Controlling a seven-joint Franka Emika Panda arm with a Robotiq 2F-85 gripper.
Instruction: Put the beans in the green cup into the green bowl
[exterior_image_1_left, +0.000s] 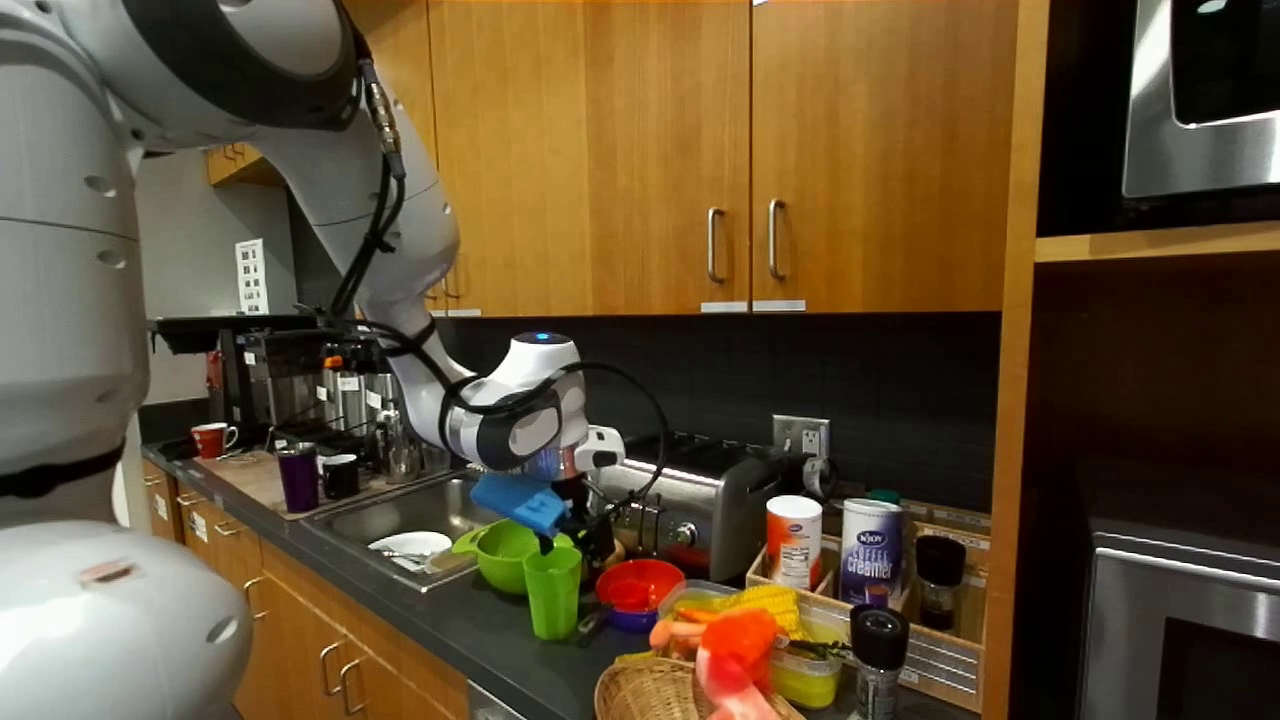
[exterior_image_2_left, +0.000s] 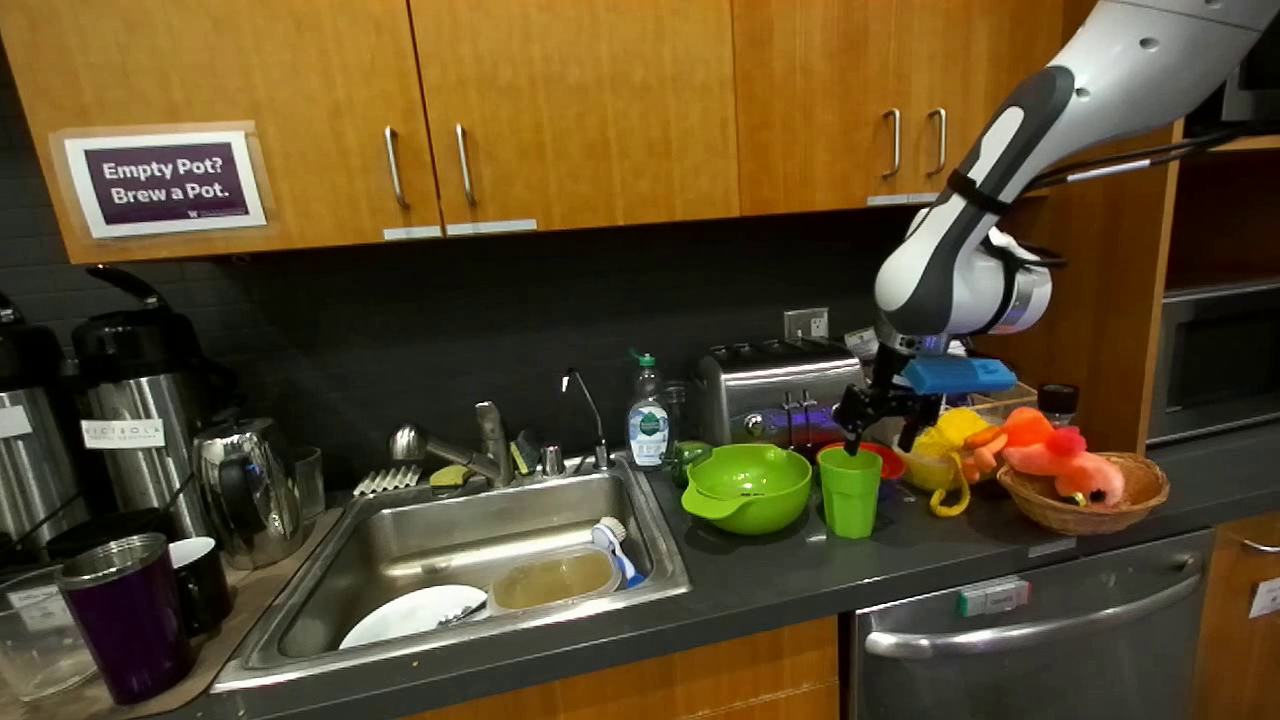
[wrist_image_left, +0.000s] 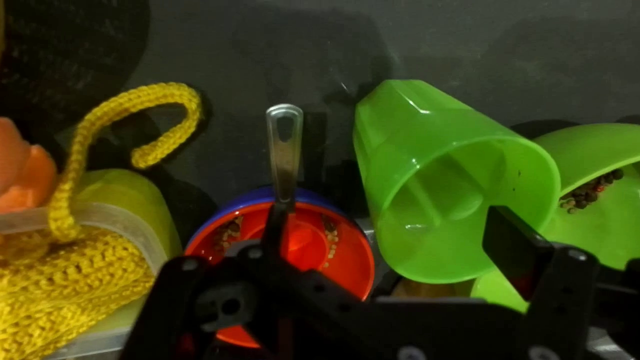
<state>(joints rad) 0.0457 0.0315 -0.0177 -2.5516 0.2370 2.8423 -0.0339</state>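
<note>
The green cup (wrist_image_left: 450, 200) stands upright on the counter, also in both exterior views (exterior_image_1_left: 553, 592) (exterior_image_2_left: 850, 495). Its inside shows a few dark specks on the wall and no heap of beans. The green bowl (wrist_image_left: 615, 220) stands beside it, towards the sink (exterior_image_1_left: 505, 560) (exterior_image_2_left: 745, 490). Dark beans (wrist_image_left: 590, 194) lie in the bowl. My gripper (wrist_image_left: 390, 215) is open and empty above the cup and the red dish. One finger is over the cup's mouth, the other over the red dish. In an exterior view a fingertip is near the cup's rim (exterior_image_2_left: 880, 443).
The red dish (wrist_image_left: 345, 260) holds some grains; a metal handle (wrist_image_left: 285, 145) sticks out at its edge. A tub with a yellow knitted thing (wrist_image_left: 75, 280), a wicker basket (exterior_image_2_left: 1070, 515) with plush toys, a toaster (exterior_image_2_left: 780, 380) and the sink (exterior_image_2_left: 655, 535) are nearby.
</note>
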